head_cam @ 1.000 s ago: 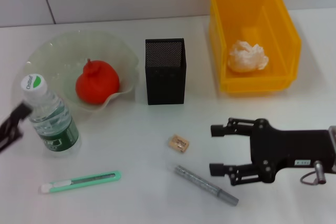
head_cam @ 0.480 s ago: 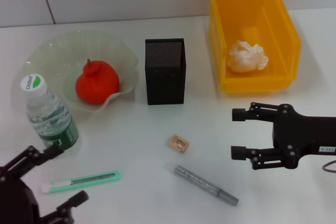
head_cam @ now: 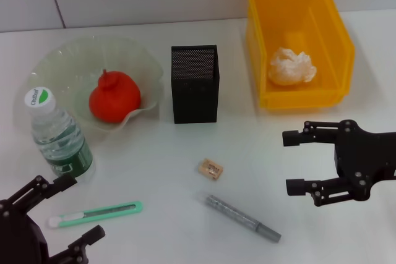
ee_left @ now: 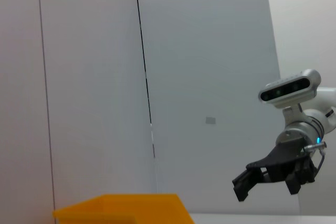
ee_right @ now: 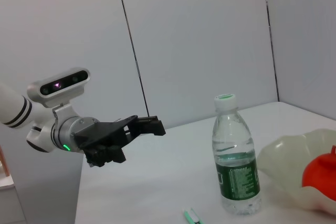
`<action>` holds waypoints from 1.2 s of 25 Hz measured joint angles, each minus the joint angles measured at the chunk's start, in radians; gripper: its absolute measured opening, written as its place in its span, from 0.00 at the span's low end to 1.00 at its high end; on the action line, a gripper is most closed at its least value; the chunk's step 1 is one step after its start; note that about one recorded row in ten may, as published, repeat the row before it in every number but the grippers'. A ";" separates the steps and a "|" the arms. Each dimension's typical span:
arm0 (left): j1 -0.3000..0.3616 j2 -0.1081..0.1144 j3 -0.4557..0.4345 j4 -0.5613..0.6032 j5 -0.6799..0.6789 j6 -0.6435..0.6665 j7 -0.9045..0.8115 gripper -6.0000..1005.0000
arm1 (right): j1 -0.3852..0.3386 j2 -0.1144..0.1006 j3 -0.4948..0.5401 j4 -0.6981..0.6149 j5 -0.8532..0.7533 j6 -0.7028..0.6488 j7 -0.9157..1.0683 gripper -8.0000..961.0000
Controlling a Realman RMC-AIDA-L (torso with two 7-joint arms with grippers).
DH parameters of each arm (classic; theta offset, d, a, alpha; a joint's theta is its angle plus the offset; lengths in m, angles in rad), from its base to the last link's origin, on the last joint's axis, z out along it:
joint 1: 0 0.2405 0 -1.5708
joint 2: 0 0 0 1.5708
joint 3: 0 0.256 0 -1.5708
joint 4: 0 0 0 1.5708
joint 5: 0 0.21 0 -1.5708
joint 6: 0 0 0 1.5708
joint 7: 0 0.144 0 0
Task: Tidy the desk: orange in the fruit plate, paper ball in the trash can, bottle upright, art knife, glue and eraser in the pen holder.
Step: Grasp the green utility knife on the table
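Bottle (head_cam: 57, 135) upright beside fruit plate (head_cam: 139, 60) holding orange (head_cam: 114, 96); paper ball (head_cam: 291, 66) inside trash can (head_cam: 260, 47). Left gripper (head_cam: 68, 211) and right gripper (head_cam: 296, 162) both spread wide, empty; eraser (head_cam: 210, 169) near pen holder (head_cam: 194, 83).

The robot's black left gripper (head_cam: 69, 212) sits low at the near left corner of the head view, its two slender fingers spread wide apart and angled toward the right. The black right gripper (head_cam: 296, 161) reaches in from the right edge, level and pointing left, its two fingers also parted with a wide gap between them. Each wrist camera shows the opposite arm's gripper, raised above the white tabletop, with fingers apart.
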 joint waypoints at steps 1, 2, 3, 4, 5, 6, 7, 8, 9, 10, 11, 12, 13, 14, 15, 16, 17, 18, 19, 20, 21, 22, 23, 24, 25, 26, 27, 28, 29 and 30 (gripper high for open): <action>0.000 0.000 0.003 0.002 0.002 -0.010 -0.009 0.79 | -0.003 0.000 0.000 0.000 0.000 0.000 0.000 0.87; 0.000 0.000 0.003 0.002 0.002 -0.010 -0.009 0.79 | -0.006 0.000 0.003 0.000 -0.001 0.000 0.000 0.87; 0.000 0.000 0.003 0.002 0.002 -0.010 -0.009 0.79 | -0.008 0.000 0.007 0.000 -0.001 0.000 0.000 0.87; 0.001 0.000 0.005 0.016 0.004 -0.030 -0.035 0.79 | -0.014 0.001 0.015 0.000 -0.004 -0.001 0.000 0.87; 0.001 0.000 0.005 0.016 0.004 -0.030 -0.035 0.79 | -0.014 0.001 0.015 0.000 -0.004 -0.001 0.000 0.87; 0.003 -0.001 0.006 0.057 0.005 -0.037 -0.081 0.78 | -0.016 0.001 0.020 0.000 -0.005 -0.001 -0.001 0.87; 0.003 -0.001 0.006 0.057 0.005 -0.037 -0.081 0.78 | -0.019 0.001 0.022 0.000 -0.006 -0.001 -0.004 0.87; 0.003 -0.001 0.006 0.057 0.005 -0.037 -0.081 0.78 | -0.020 0.000 0.025 0.003 -0.006 -0.001 -0.006 0.87; 0.004 -0.010 0.011 0.153 0.023 -0.056 -0.200 0.78 | -0.023 -0.002 0.026 0.008 -0.006 0.002 -0.006 0.87; 0.004 -0.010 0.011 0.153 0.023 -0.056 -0.200 0.78 | -0.023 -0.002 0.026 0.008 -0.006 0.002 -0.006 0.87; 0.007 -0.015 0.034 0.211 0.017 -0.060 -0.246 0.78 | -0.026 -0.002 0.026 0.010 -0.006 0.005 -0.006 0.87; 0.011 -0.016 0.048 0.242 0.005 -0.063 -0.270 0.77 | -0.029 -0.002 0.026 0.011 -0.006 0.007 -0.006 0.87; 0.019 -0.016 0.070 0.280 -0.014 -0.072 -0.305 0.77 | -0.032 -0.002 0.026 0.011 -0.006 0.008 -0.006 0.87; 0.024 -0.016 0.083 0.302 -0.024 -0.078 -0.324 0.76 | -0.036 -0.002 0.032 0.012 -0.009 0.009 -0.007 0.87; 0.040 -0.016 0.122 0.345 -0.048 -0.105 -0.357 0.76 | -0.036 -0.002 0.032 0.012 -0.009 0.009 -0.007 0.87; 0.055 -0.016 0.164 0.389 -0.068 -0.135 -0.381 0.75 | -0.037 -0.002 0.038 0.012 -0.012 0.010 -0.007 0.87; 0.055 -0.016 0.164 0.389 -0.068 -0.135 -0.381 0.74 | -0.038 -0.002 0.045 0.013 -0.016 0.010 -0.007 0.87; 0.103 -0.016 0.283 0.504 -0.109 -0.237 -0.438 0.74 | -0.040 -0.001 0.050 0.013 -0.018 0.011 -0.007 0.87; 0.150 -0.014 0.397 0.625 -0.126 -0.345 -0.493 0.73 | -0.044 0.000 0.060 0.014 -0.022 0.011 -0.010 0.87; 0.175 -0.012 0.455 0.695 -0.130 -0.402 -0.523 0.72 | -0.044 0.000 0.060 0.014 -0.022 0.011 -0.010 0.87; 0.197 -0.009 0.507 0.767 -0.124 -0.458 -0.566 0.71 | -0.045 0.002 0.064 0.014 -0.025 0.011 -0.012 0.87; 0.197 -0.009 0.507 0.767 -0.124 -0.458 -0.566 0.71 | -0.046 0.003 0.067 0.015 -0.029 0.012 -0.015 0.87; 0.214 -0.005 0.545 0.848 -0.088 -0.501 -0.645 0.70 | -0.046 0.005 0.069 0.015 -0.031 0.012 -0.019 0.87; 0.216 -0.006 0.547 0.908 -0.037 -0.508 -0.718 0.69 | -0.047 0.006 0.070 0.015 -0.033 0.013 -0.022 0.87; 0.216 -0.006 0.547 0.940 -0.005 -0.508 -0.760 0.69 | -0.048 0.007 0.070 0.016 -0.033 0.013 -0.025 0.87; 0.217 -0.007 0.552 0.983 0.037 -0.509 -0.806 0.69 | -0.048 0.007 0.070 0.016 -0.035 0.013 -0.026 0.87; 0.217 -0.007 0.552 0.983 0.037 -0.509 -0.806 0.69 | -0.049 0.008 0.070 0.016 -0.037 0.013 -0.026 0.87; 0.217 -0.007 0.552 0.983 0.037 -0.509 -0.806 0.69 | -0.049 0.008 0.070 0.017 -0.040 0.013 -0.026 0.87; 0.218 -0.008 0.558 1.026 0.078 -0.511 -0.846 0.69 | -0.049 0.008 0.070 0.017 -0.044 0.013 -0.028 0.87; 0.221 -0.009 0.601 1.147 0.201 -0.521 -0.959 0.70 | -0.049 0.008 0.069 0.018 -0.048 0.011 -0.030 0.87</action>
